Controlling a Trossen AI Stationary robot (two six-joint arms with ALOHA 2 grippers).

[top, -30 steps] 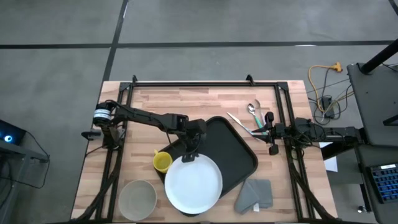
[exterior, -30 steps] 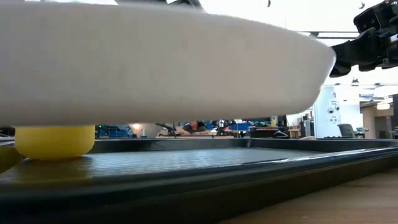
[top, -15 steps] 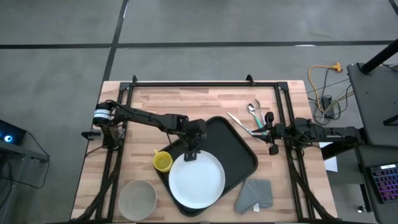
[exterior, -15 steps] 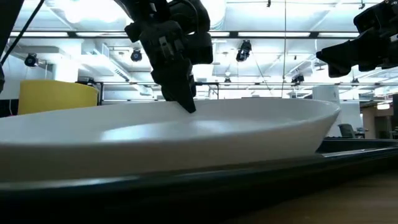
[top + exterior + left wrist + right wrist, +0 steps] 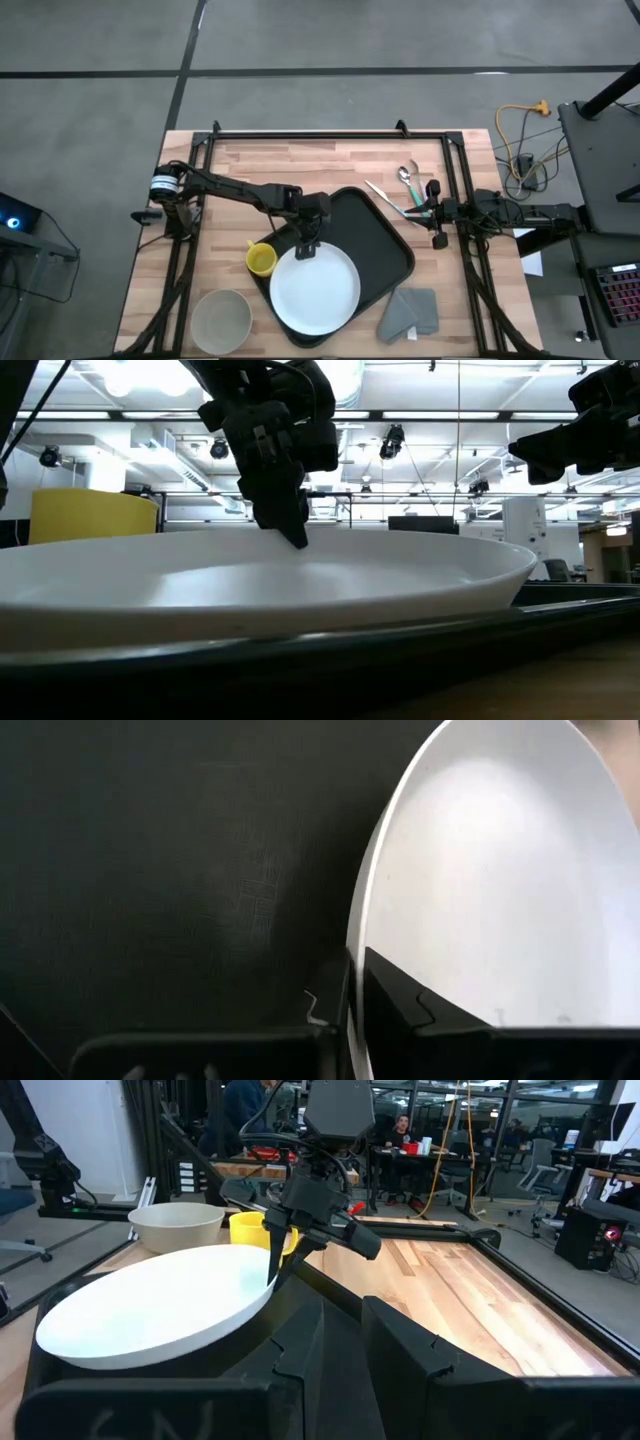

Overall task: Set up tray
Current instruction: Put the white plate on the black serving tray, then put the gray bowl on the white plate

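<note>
The black tray (image 5: 380, 235) lies slantwise at the table's middle. The round white plate (image 5: 320, 292) sits on the tray's near-left part and fills the low view (image 5: 300, 585). My left gripper (image 5: 306, 250) stands over the plate's far rim, shut on it, and also shows in the low view (image 5: 298, 538). My right gripper (image 5: 428, 213) waits above the table's right side with a narrow gap between its fingers (image 5: 345, 1330), touching nothing. A yellow cup (image 5: 261, 260) stands on the tray's left side. My left gripper pinches the plate's far rim (image 5: 358, 955) between its two fingers, one on the plate's upper face and one on its outer side. The fingers (image 5: 290, 525) come from above, pointing down. The plate lies about level with its underside on the tray (image 5: 180, 870).
A pale bowl (image 5: 221, 318) stands at the near-left corner, and a folded grey cloth (image 5: 410, 313) lies at the near right. Cutlery (image 5: 400, 188) lies on the wood just far-right of the tray. The far strip of the tabletop (image 5: 320, 160) shows bare wood.
My left gripper has come down, lowering the plate. A second ago the plate hung raised, with the tray floor and cup showing beneath it. Now it lies on the tray, shifted slightly toward the table's right. The gripper has stayed shut on the rim.
</note>
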